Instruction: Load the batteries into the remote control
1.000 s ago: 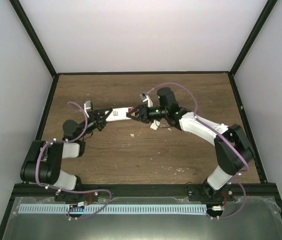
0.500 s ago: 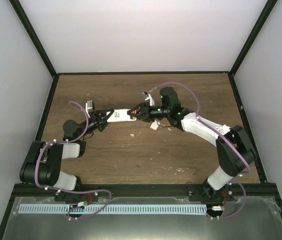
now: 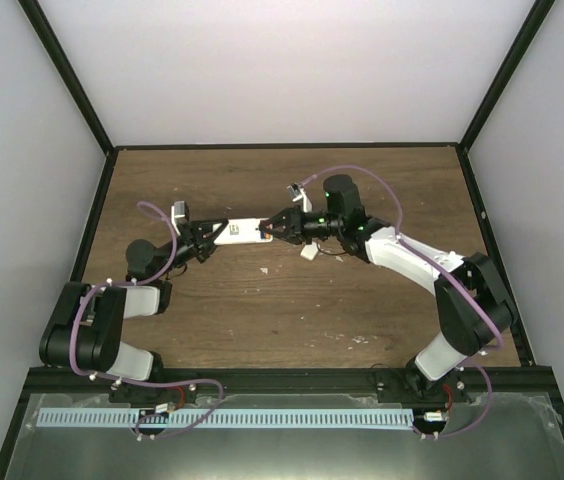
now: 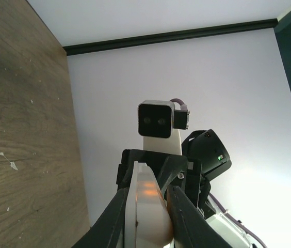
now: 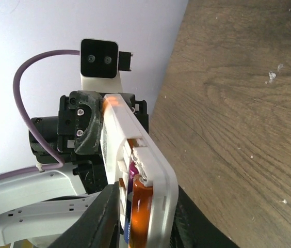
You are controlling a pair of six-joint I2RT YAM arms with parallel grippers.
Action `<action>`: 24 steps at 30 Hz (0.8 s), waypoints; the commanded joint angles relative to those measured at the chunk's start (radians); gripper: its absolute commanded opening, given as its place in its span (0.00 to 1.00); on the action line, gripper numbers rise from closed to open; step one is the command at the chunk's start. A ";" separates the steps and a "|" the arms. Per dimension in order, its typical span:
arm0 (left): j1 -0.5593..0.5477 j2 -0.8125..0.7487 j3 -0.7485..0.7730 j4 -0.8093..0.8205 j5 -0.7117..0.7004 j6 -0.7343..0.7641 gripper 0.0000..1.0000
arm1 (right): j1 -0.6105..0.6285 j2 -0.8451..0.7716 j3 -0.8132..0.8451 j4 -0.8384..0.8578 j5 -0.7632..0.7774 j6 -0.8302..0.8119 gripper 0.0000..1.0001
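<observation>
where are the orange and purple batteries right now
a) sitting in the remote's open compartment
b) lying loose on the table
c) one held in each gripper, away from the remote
a: the right wrist view shows the orange battery and the purple battery side by side inside the open compartment of the remote control.

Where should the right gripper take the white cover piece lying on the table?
Pinch the white cover piece across two opposite edges, coming straight down from above: it seems to lie flat on the table, small and square with no handle, close by the right gripper.
</observation>
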 commanded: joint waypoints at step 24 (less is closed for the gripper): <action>0.043 -0.048 0.025 -0.190 0.028 0.164 0.00 | -0.068 -0.065 0.142 -0.398 0.262 -0.327 0.61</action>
